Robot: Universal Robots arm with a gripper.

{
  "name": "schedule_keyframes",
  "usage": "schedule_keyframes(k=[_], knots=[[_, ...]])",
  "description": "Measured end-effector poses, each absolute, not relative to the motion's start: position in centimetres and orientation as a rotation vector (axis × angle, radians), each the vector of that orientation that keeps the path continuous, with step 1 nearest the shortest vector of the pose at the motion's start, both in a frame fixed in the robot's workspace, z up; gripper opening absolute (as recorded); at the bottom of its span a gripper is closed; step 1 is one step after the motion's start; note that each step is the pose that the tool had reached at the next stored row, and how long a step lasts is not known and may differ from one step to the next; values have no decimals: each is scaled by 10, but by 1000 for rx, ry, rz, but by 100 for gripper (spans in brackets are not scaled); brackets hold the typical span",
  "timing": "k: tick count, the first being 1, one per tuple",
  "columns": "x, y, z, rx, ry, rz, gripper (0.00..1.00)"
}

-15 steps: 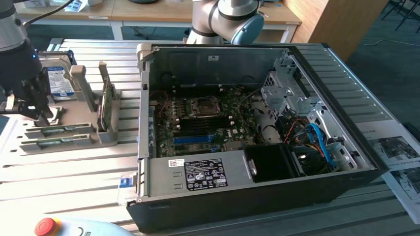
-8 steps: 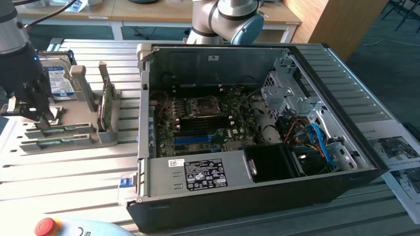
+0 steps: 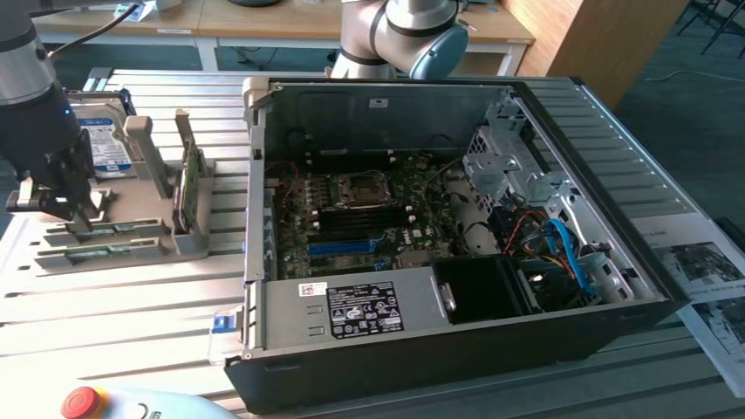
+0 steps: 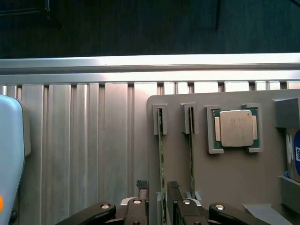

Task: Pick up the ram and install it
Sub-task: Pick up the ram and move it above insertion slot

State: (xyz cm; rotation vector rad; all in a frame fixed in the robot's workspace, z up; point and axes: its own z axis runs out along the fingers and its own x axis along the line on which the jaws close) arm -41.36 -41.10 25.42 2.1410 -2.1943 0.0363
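The claw is held partly open astride the ram, which is stood on edge in the grey slotted holder; nothing is gripped.

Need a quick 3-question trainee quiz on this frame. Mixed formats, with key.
1. True or false: the tool has lifted the ram out of the grey holder.
2. Multiple choice: what sits in the holder's square pocket, beside the ram and the second stick? A) a CPU chip B) a fan C) a screwdriver
3. Fill in: the computer case lies with its side ____, exposing the motherboard.

Key:
1. False. The ram stands edge-up in its slot, between the open tool's fingers.
2. A
3. open
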Motion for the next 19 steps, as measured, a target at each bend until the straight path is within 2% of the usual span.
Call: schedule_keyframes(k=[11, 19], knots=[[-414, -411, 248, 2140, -2194, 44, 30], [-414, -411, 248, 2156, -2213, 81, 30]])
